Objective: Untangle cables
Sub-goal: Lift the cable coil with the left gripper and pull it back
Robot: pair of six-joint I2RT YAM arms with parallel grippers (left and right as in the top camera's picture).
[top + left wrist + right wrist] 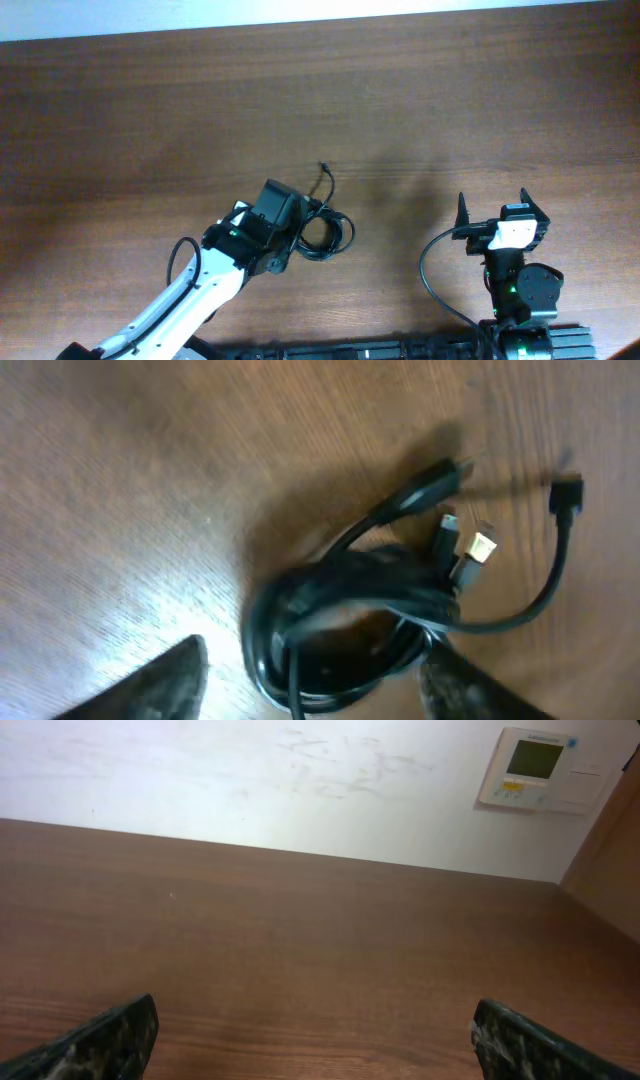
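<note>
The cables (325,232) lie as a small black knotted bundle on the brown table near its middle, with one loose end (327,172) curling up toward the far side. In the left wrist view the bundle (340,625) is a coiled loop with several plug ends, one tip pale (482,546). My left gripper (290,235) is open, its fingers (315,680) on either side of the coil's near part, touching or just above it. My right gripper (492,205) is open and empty, well to the right of the cables, which do not show in the right wrist view (315,1040).
The wooden table (150,120) spreads wide to the left and back. A thick black arm wire (432,270) loops beside the right arm. A white wall with a thermostat panel (535,768) stands beyond the table's far edge.
</note>
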